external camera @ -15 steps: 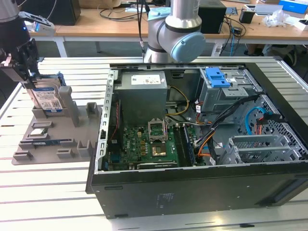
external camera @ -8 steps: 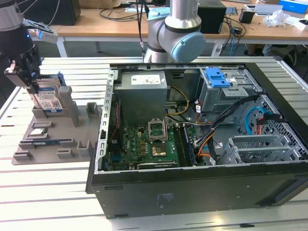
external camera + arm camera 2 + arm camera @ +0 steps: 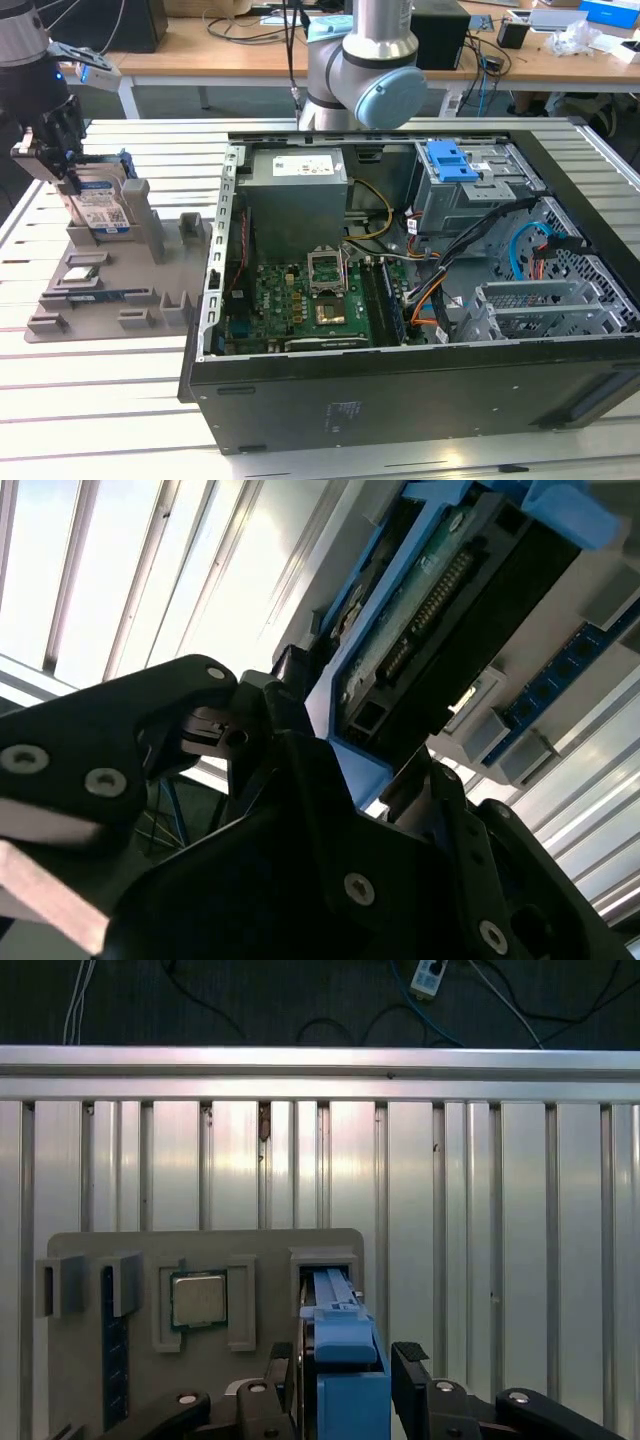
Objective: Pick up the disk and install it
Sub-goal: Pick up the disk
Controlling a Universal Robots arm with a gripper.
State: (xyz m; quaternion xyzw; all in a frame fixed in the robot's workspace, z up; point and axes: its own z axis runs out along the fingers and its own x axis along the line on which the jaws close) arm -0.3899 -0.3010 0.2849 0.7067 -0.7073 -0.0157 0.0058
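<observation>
Tool is set astride the disk, which is stood on edge in grey holder tray directly under tool, prob. so its top edge is presented for grasping. Clamped or not: can't be told.

Blown-out glare off table slats in the second wrist view; fingers and the disk backlit, dark.
</observation>
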